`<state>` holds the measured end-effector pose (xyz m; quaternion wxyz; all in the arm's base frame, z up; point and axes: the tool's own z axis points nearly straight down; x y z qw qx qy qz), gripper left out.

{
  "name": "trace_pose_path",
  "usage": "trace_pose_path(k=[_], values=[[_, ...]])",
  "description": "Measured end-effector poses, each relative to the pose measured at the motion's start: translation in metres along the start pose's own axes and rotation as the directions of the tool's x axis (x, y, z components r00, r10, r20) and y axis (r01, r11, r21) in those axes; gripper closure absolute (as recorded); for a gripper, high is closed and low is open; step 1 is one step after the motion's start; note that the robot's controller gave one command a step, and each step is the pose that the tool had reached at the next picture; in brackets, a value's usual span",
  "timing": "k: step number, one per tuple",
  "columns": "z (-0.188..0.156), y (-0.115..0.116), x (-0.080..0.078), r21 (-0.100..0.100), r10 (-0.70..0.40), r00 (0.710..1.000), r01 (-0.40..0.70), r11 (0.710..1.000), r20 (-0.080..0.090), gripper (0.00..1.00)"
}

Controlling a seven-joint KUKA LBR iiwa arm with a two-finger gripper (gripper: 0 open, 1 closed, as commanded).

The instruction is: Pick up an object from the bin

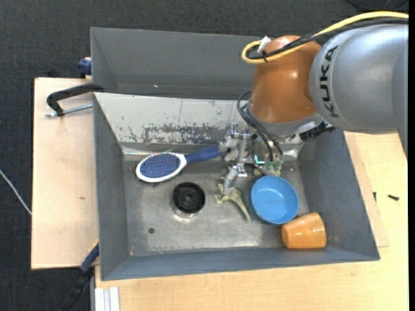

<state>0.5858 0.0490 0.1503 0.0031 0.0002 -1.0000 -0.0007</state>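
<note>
Hanging just left of the blue bowl [274, 199], the hand [228, 184] is hovering over a small olive-green thing [238, 205]. Its tangled metalwork is hiding whether it is apart or together.

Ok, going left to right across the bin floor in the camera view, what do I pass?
From the left: blue brush head → black round knob → olive-green bent piece → blue bowl → orange cup.
</note>
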Motion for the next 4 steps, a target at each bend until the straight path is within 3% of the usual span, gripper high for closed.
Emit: trace_pose_path(k=[1, 2, 3, 4], values=[[0.057, 0.009, -0.011, 0.003, -0.204, 0.979, 0.204, 0.979, 0.014, 0.00], [0.062, 0.010, -0.009, 0.001, -0.203, 0.979, 0.203, 0.979, 0.008, 1.00], [-0.078, 0.034, 0.011, 0.003, -0.243, 0.970, 0.243, 0.970, 0.019, 1.00], [-0.064, 0.120, 0.029, -0.004, 0.114, 0.993, -0.114, 0.993, 0.007, 1.00]])
